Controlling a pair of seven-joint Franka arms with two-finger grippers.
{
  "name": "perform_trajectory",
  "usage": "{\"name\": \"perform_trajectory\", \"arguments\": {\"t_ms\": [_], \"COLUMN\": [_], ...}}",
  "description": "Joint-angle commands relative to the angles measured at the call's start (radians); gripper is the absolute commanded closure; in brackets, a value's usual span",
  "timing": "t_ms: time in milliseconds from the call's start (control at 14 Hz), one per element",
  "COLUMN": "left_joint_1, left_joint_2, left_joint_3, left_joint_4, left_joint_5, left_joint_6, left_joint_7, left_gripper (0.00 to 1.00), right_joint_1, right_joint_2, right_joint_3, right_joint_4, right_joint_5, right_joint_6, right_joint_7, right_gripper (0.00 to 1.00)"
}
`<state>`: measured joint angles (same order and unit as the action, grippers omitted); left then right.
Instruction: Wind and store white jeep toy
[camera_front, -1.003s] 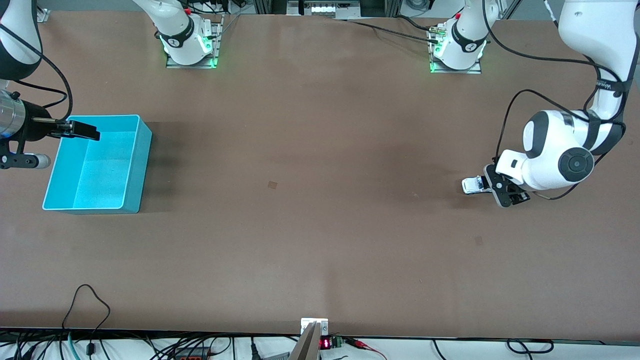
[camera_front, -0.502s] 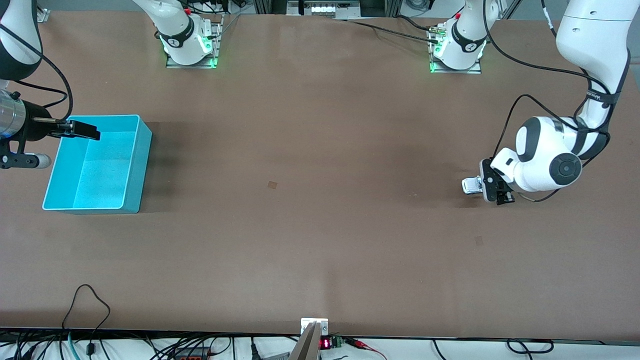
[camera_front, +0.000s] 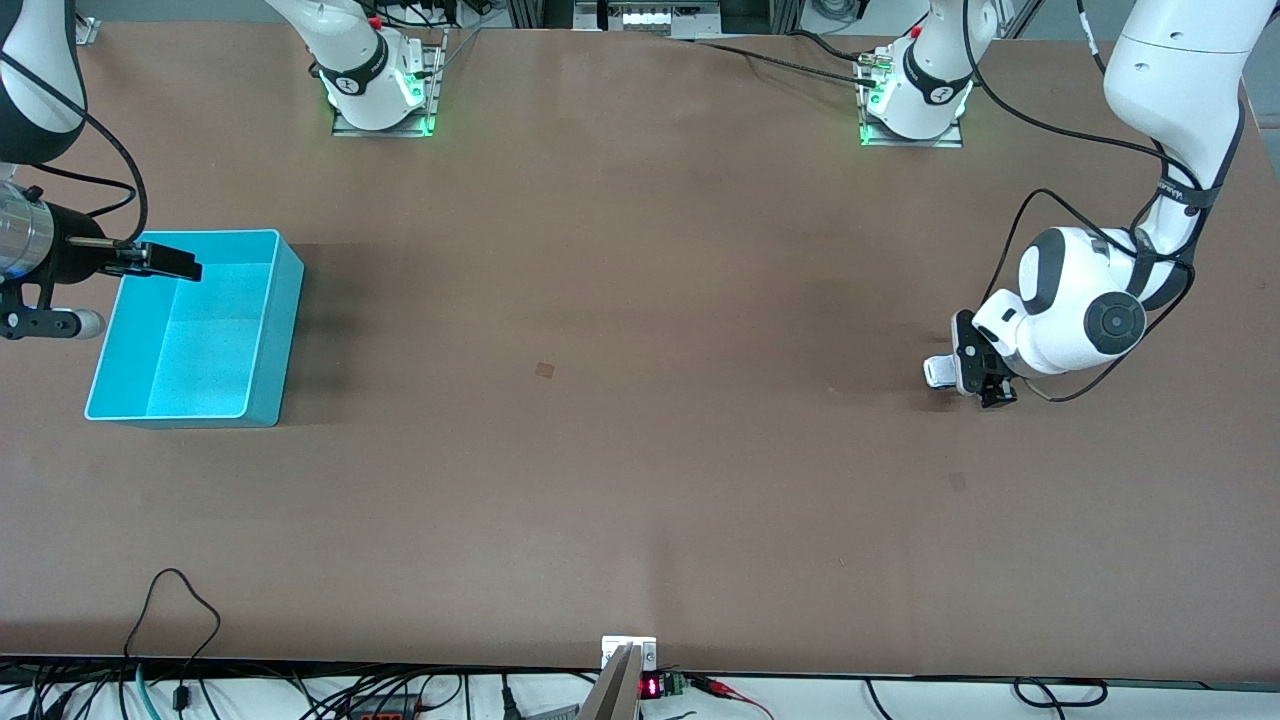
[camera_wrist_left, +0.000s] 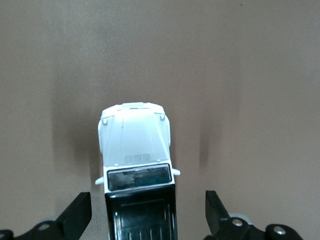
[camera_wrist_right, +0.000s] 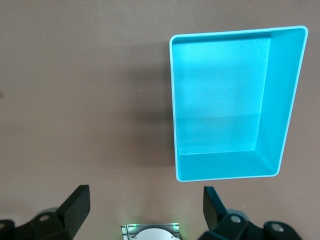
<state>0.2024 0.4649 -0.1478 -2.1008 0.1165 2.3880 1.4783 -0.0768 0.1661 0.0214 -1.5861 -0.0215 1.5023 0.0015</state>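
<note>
1. Lowering since a second ago, the left gripper (camera_wrist_left: 145, 215) straddles one white jeep toy (camera_wrist_left: 136, 165) on the table (camera_front: 640, 450), fingers (camera_wrist_left: 77, 212) spread, not touching it.
2. One turquoise bin (camera_front: 262, 330) sits under the waiting right gripper (camera_front: 165, 262), fingers apart.

Even overhead light, perhaps slightly soft.

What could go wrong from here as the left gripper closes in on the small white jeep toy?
The open left gripper straddles the small white jeep toy with the black roof, which sits off-centre between the fingers; closing could twist or roll it away on its wheels. The turquoise plastic bin lies at the right arm's end of the brown table, where the right gripper waits, so a loose grip could drop the toy.
</note>
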Motion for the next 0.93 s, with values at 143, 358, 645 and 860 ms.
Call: {"name": "perform_trajectory", "arguments": {"t_ms": [143,358,645,860], "left_joint_1": [0.026,0.029,0.029,0.028], "left_joint_2": [-0.029,-0.031,-0.045,-0.081], "left_joint_3": [-0.016,-0.016,-0.016,-0.021], "left_joint_4": [-0.031,-0.031,-0.033,-0.050], "left_joint_5": [0.022,0.023,0.023,0.023], "left_joint_6": [0.017,0.031,0.050,0.051], "left_joint_7": [0.017,0.019,0.069,0.125], "left_gripper": [0.11,0.29,0.52,0.68], "right_joint_1": [-0.005,-0.005,-0.005,-0.006], "right_joint_2": [0.003,0.003,0.003,0.003], "right_joint_3": [0.002,0.002,0.002,0.002], "right_joint_4": [0.008,0.008,0.008,0.008], "right_joint_5": [0.012,0.012,0.012,0.012], "right_joint_6": [-0.014,-0.014,-0.014,-0.014], "right_joint_7": [-0.014,-0.014,-0.014,-0.014], "right_gripper": [0.00,0.00,0.00,0.00]}}
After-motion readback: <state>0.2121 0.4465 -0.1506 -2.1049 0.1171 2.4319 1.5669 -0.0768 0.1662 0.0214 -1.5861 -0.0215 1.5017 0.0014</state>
